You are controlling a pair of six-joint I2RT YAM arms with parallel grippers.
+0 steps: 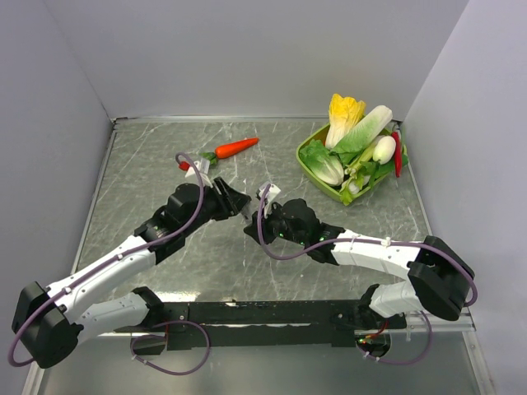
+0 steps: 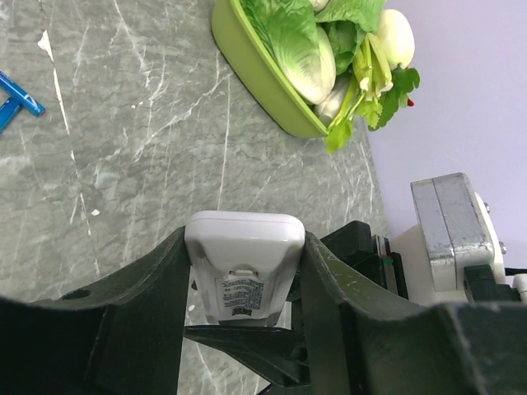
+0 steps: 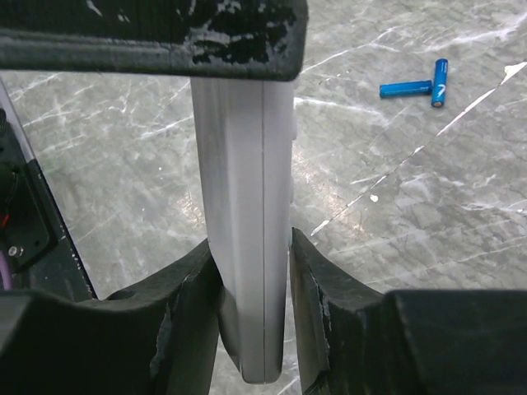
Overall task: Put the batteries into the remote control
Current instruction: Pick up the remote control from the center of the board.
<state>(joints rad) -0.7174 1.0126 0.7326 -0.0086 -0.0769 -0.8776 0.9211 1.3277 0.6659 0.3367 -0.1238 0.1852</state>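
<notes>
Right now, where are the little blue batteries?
The batteries lie on the table, upper right in the right wrist view, well clear of the held remote control.

Light falls bright and even from above, so there are no hard shadows, only soft grey patches under my arms on the desk (image 1: pixel 132 164). Its polished stone carries a pale sheen along the near edge. In my left wrist view, my left end effector (image 2: pixel 244 271) looks dark and slightly soft. The remote control (image 2: pixel 243 247) is bright, its label too blurred to read. In my right wrist view, my right end effector (image 3: pixel 254 280) is out of focus; the batteries (image 3: pixel 416 85) beyond look crisp.
</notes>
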